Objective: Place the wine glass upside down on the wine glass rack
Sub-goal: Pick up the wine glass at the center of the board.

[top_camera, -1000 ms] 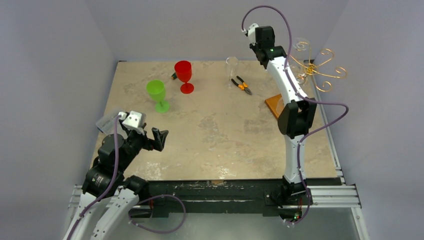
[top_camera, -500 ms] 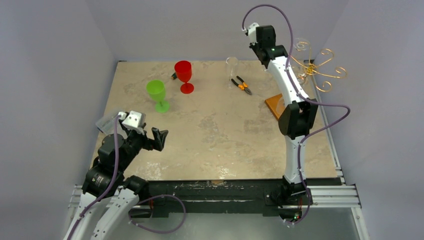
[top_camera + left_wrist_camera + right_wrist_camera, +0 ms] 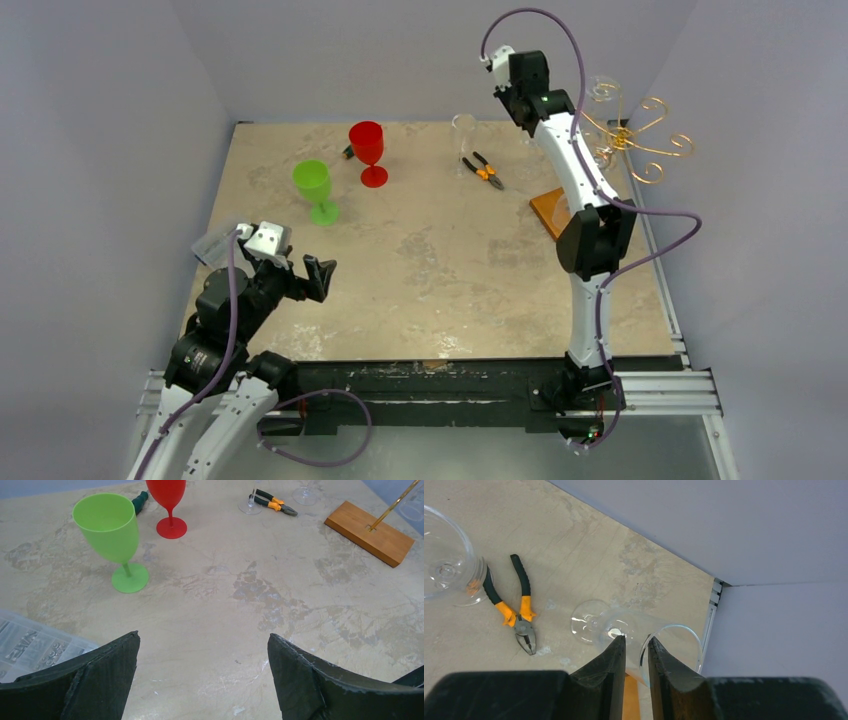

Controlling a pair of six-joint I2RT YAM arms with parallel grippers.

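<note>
A clear wine glass (image 3: 601,92) hangs on an upper curled arm of the gold wire rack (image 3: 624,138), which stands on an orange-brown wooden base. The right gripper (image 3: 636,641), high near it, has its fingers narrowly apart and empty. The left gripper (image 3: 202,637) stands wide apart and empty.

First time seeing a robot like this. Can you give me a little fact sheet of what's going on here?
Left gripper: wide open, empty, high over the table
Right gripper: narrow gap, nothing in it, above a clear wine glass
Wine glass rack: gold wire arms, wooden base, far right
On rack: seemingly two hanging glasses
Upright on table: green wine glass, red wine glass, second clear wine glass beside pliers
</note>
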